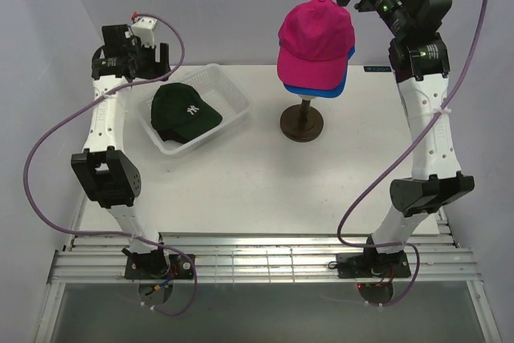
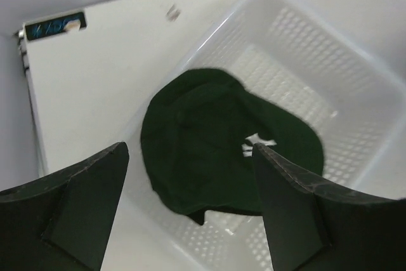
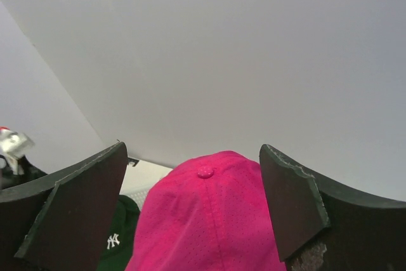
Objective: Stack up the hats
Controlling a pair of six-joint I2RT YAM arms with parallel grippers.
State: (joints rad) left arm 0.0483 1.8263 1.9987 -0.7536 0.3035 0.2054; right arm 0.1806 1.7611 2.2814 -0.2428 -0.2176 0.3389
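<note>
**Pink cap** (image 1: 316,38): magenta, uppermost of two on the dark stand (image 1: 302,124) at the far middle of the desk (image 1: 265,182). It sits upright with the crown button on top. The bill appears to face the near edge, so the long axis runs far to near. The right wrist view shows the crown from slightly above, with the button centred between the fingers.

**Blue cap** (image 1: 320,90): directly under the pink cap and touching it, on the same stand. Only a rim of it shows, below the pink bill and at the right side. It appears to face the same way as the pink cap.

**Green cap** (image 1: 185,112): dark, with a white NY logo facing up. It lies inside the white mesh basket (image 1: 227,83) at the far left of the desk, well apart from the stand. The crown is to the left and the bill to the right and slightly nearer, so the long axis runs roughly left to right along the basket floor.

**Left hand** (image 2: 190,148): held above the basket and looking down on the green cap. The fingers are spread wide, though the crown appears wider than the gap between them. It holds nothing, and no contact with the cap or basket shows.

**Right hand** (image 3: 191,149): raised high at the far right, above and to the right of the stacked caps. The fingers are parted wide and it holds nothing. The pink crown sits below the gap, clear of both fingers.
</note>
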